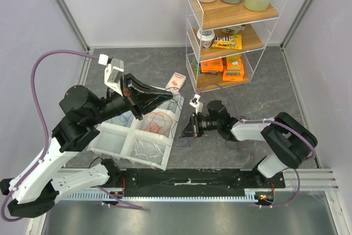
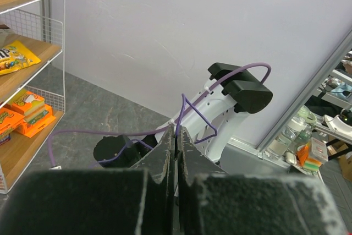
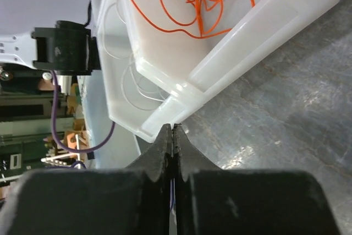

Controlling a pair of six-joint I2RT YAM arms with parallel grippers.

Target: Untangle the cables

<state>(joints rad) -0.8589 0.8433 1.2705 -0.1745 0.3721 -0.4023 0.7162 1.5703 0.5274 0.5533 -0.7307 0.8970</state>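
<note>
Cables are sorted by colour in the white compartment tray [image 1: 114, 140], orange cables [image 1: 157, 122] and white cables [image 1: 146, 148] in separate cells. A thin bluish cable [image 2: 184, 111] is pinched in the closed left claw [image 1: 171, 95] at the tray's 1 o'clock, presumably to be drawn free. The right claw [image 1: 183, 130] is shut at 3 o'clock, nothing visibly held.

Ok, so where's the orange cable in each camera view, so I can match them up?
Top external: orange cable coiled in the middle right compartment of the white tray, near picture centre.
Left wrist: not in it.
Right wrist: orange cable top centre, in the tray, above the shut right pincer.
Shared landmark: the white tray's rim, in top external and right wrist views only.
</note>
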